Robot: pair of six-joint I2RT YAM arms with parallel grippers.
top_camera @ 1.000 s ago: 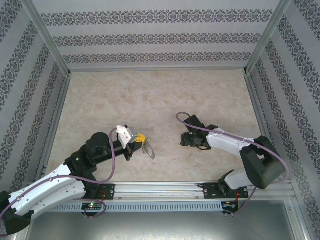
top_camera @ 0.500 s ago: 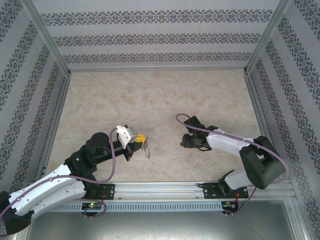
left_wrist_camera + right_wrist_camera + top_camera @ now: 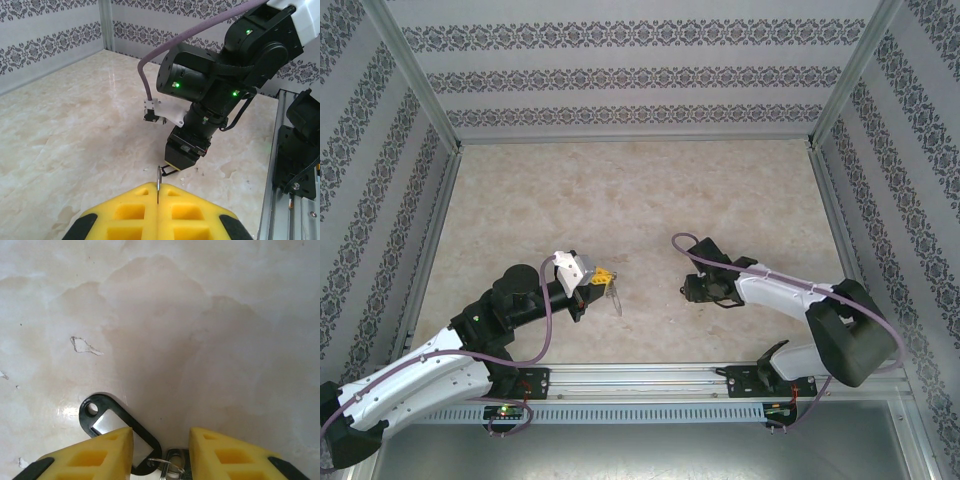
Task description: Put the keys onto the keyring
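Nothing threaded yet: your left hand (image 3: 158,192) pinches the keyring (image 3: 158,176); at its 3 o'clock, your right hand (image 3: 161,436) straddles the key (image 3: 101,421) on the bench (image 3: 210,315), jaws part-open, not gripping

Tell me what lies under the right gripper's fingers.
Under the right gripper the key lies on the table: a dark tag with pale centre, its small ring between the fingers. One finger covers part of the tag's middle.

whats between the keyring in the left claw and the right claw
Nothing but bare table. In the top view, the stretch from the keyring across to the right claw has no object on it.
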